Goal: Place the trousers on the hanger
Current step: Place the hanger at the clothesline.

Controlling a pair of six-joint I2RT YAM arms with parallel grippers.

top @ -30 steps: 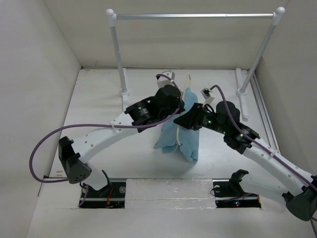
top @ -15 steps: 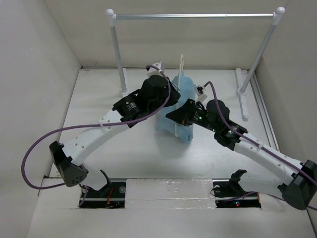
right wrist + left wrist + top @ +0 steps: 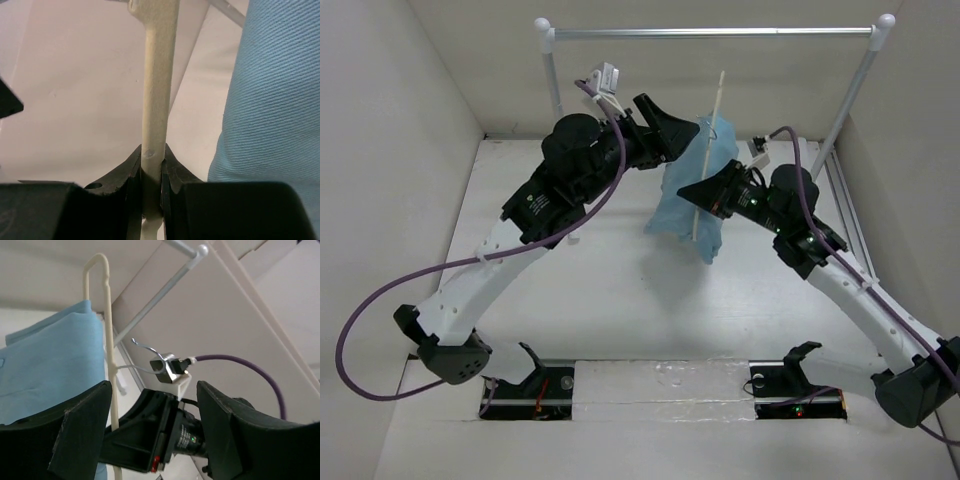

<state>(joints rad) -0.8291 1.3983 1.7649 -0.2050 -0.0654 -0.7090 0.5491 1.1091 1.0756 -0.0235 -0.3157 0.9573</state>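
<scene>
1. My right claw (image 3: 151, 167) is clenched on the hanger (image 3: 160, 75). Its fingers (image 3: 131, 167) pinch the thin cream bar from both sides, and the bar runs straight up out of the grip.
2. The trousers (image 3: 270, 100) hang just to the right of that grip. The light blue cloth is close beside the bar, but at the pinch itself only the bar sits between my fingers.
3. From overhead, the hanger stands nearly upright in my right claw, leaning a little. Its upper end rises well above the claw toward the silver rail (image 3: 710, 32) without touching it.
4. In that view the trousers are draped around the bar above and below my right claw. Most of the cloth spreads on the side facing my left claw (image 3: 678, 135).
5. My left claw is released, its fingers spread wide with nothing between them. Its tips are just beside the upper edge of the trousers, and I cannot tell whether they touch the cloth.
6. In my left wrist view, the hanger's looped end rises above my left finger (image 3: 80, 435). The trousers fold over to the left of it, partly hidden behind that finger.
7. Beyond the gap of my left claw I see the dark body of my right claw, and the rack's side post slants across behind it.
</scene>
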